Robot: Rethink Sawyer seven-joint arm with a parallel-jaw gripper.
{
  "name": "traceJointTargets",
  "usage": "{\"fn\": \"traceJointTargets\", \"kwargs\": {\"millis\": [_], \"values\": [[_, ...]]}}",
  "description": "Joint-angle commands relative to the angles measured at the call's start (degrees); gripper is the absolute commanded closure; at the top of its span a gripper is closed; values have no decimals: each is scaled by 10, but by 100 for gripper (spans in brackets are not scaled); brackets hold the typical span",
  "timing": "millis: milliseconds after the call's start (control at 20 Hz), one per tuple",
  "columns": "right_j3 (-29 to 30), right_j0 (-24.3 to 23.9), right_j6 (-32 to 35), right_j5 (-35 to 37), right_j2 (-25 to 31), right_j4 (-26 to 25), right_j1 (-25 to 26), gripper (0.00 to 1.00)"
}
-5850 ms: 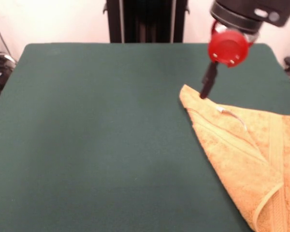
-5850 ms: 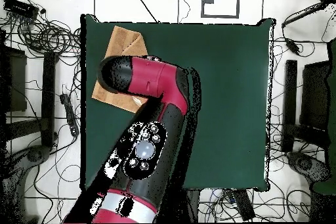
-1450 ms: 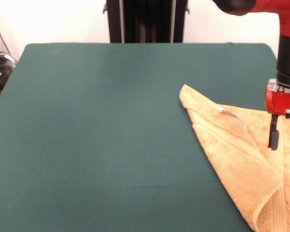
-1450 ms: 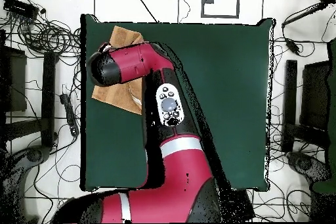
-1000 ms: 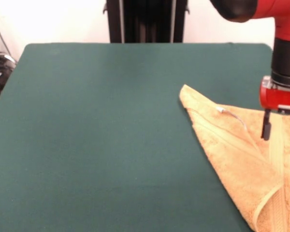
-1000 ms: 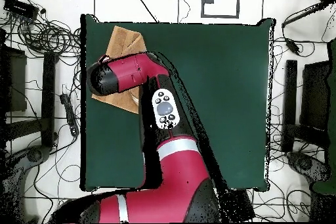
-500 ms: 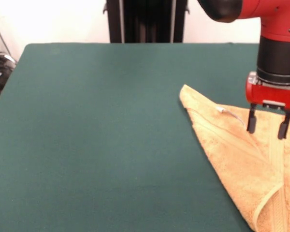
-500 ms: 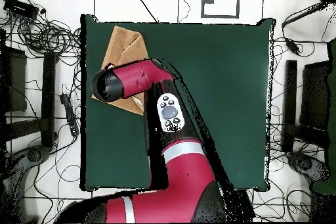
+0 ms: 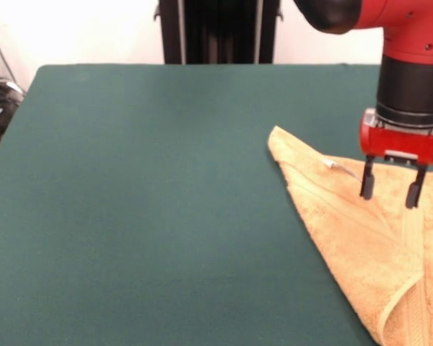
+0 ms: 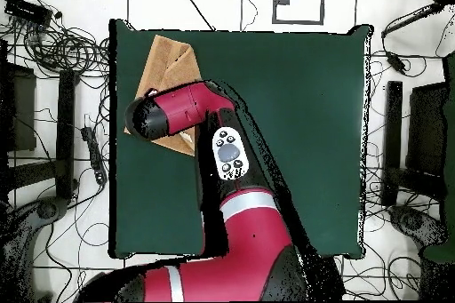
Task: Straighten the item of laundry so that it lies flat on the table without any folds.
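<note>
One towel folded at the counter's edge, end effector spread above it

Around the dark green counter [image 9: 151,187] I see plenty of clutter on the floor in the overhead view: coiled black cables [image 10: 62,46] to one side and dark stands [image 10: 391,131] on the other. None of it lies on the counter itself, whose felt is bare apart from the cloth. From above, the red arm [image 10: 191,108] crosses over the cloth and hides a good part of it, so I rely on the front view for detail.

The golden-orange towel [image 9: 361,245] lies at the right side of the front view, running out of the picture at the right and bottom. It is folded into a wedge, its point [image 9: 276,134] aimed toward the counter's middle, with a small white tag [image 9: 332,165] near the upper fold and a woven band [image 9: 411,252] running down near the picture's right edge.

My end effector [image 9: 389,189] points straight down over the towel's upper part, just right of the tag. Its two black fingers [image 9: 366,185] stand apart with towel visible between them, gripping nothing. I cannot tell whether the tips touch the cloth or hang just above it.
</note>
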Motion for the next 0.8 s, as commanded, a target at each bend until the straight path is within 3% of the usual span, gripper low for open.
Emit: {"fn": "traceJointTargets", "kwargs": {"millis": [50,550,800], "values": [[64,-26,-160,-10,86,-32,25,0],[50,-22,-122,-24,78,-75,51,0],[27,-20,-87,-73,69,-101,103,0]]}}
